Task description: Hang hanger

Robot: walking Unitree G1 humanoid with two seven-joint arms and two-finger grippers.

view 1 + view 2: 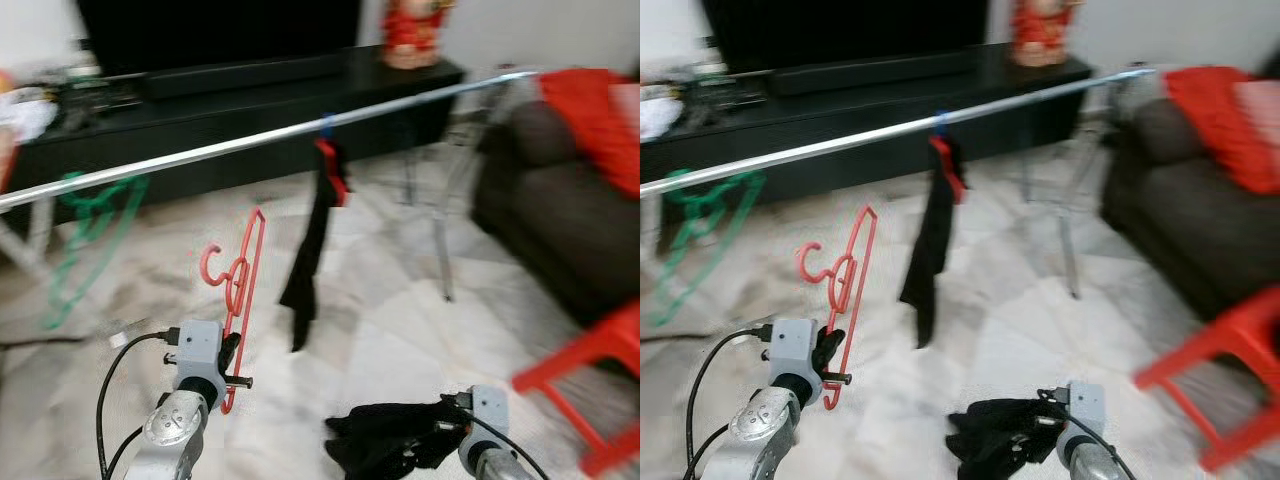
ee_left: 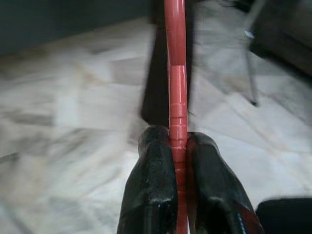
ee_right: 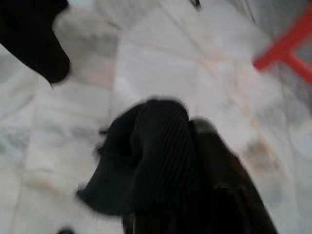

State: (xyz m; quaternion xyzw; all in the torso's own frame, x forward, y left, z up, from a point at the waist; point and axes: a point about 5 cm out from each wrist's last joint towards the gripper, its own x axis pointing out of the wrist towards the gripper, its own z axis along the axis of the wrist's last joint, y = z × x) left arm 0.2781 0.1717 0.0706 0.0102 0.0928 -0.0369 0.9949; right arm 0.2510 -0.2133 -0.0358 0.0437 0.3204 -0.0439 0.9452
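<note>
**Red hanger in the left gripper, rail not yet reached**

You have the red plastic hanger (image 1: 243,272) clamped in the left gripper (image 2: 178,146); its two black fingers are closed tight on a thin ridged bar near the hanger's lower end. The hanger stands nearly upright above the wrist, hook (image 1: 211,262) open toward the robot's left, and sits below and short of the metal clothes rail (image 1: 250,144).

To hang it well, you would likely raise the hook above the rail, then lower it on, aiming for the bare stretch between the green hanger (image 1: 88,215) and the black garment (image 1: 312,250) hanging on its own blue hanger. Let go only once the hook carries the weight.

The rail looks smooth and shiny, so a light plastic hook may slide along it. The right gripper (image 1: 1045,428) is low, fingers closed on a bunch of soft, ribbed black cloth (image 3: 146,156). The floor is pale glossy marble (image 1: 400,330).
</note>
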